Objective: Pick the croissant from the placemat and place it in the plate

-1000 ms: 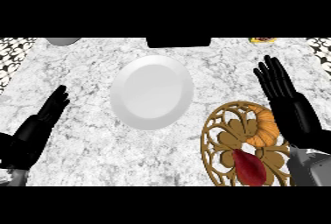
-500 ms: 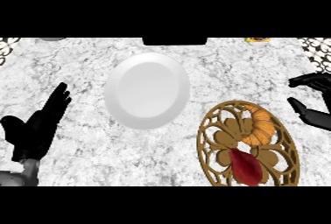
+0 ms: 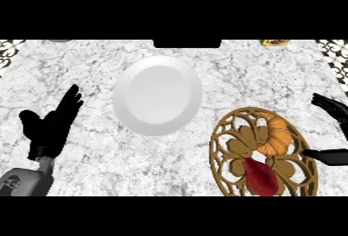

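Fingers [image 3: 331,106] of rt hand [image 3: 327,156] splayed (nothing held) at view's edge, near placemat [image 3: 234,147] w/ croissant [image 3: 277,136].

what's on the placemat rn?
Two things lie on the gold openwork placemat: the croissant on its upper right part, and a dark red item at its lower middle. The mat's pattern under both is covered, so nothing can be told there.

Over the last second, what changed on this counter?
The right hand swung out to the view's right edge, beside the placemat, fingers and thumb spread apart. Nothing was taken hold of. The croissant on the placemat, the plate and the open left hand at the view's left stayed put.
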Tool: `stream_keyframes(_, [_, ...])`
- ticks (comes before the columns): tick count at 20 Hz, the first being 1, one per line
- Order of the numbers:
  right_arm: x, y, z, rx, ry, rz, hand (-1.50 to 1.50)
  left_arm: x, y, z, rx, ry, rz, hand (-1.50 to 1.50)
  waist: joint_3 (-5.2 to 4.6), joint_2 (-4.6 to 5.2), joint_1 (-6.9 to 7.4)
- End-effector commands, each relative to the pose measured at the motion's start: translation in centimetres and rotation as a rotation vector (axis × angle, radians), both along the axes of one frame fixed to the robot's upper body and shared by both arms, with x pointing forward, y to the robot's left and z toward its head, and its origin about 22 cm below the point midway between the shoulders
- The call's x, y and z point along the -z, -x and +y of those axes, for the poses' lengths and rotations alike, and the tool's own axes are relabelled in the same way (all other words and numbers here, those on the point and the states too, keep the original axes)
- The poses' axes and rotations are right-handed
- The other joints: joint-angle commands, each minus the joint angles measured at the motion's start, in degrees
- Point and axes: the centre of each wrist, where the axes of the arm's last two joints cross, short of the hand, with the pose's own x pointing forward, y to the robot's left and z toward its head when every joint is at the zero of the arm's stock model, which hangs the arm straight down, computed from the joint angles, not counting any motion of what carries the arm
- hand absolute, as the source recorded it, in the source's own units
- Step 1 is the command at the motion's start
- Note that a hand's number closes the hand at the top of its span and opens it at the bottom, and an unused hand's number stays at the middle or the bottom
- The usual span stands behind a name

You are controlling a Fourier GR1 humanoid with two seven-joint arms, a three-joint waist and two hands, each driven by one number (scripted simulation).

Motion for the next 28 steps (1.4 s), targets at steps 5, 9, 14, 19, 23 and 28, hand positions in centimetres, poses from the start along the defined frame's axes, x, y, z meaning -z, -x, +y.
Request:
stream_keyframes(5, [-1.4,-0.3,-3.2,-0.061,0.238,0.064,-1.5,1.8,-0.6,0.3,0.0,-0.007,0.002,0.0,-0.09,-0.31,-0.16])
stream_keyframes(9, [-4.6,-1.5,-1.9,-0.097,0.306,0.107,-1.5,1.7,-0.9,0.5,0.003,-0.003,0.011,0.0,-0.14,-0.43,-0.49])
stream_keyframes(14, [-2.9,-1.5,1.8,-0.148,0.442,0.222,-1.5,-0.3,-1.3,0.8,-0.004,0.011,0.01,0.0,-0.13,-0.49,-0.32])
stream_keyframes(19, [-4.6,-2.0,3.7,-0.128,0.59,0.225,-1.5,0.1,-0.1,1.8,-0.011,0.004,0.003,0.0,-0.15,-0.57,-0.29])
stream_keyframes(23, [-3.8,-3.5,4.5,-0.13,0.689,0.272,-1.5,2.6,-0.6,-1.0,-0.015,-0.004,0.003,0.0,-0.11,-0.34,-0.07])
stream_keyframes(28, [-3.1,-3.0,4.6,-0.168,0.753,0.33,-1.5,1.0,1.1,-0.3,0.007,0.003,0.023,0.0,-0.1,-0.47,0.05])
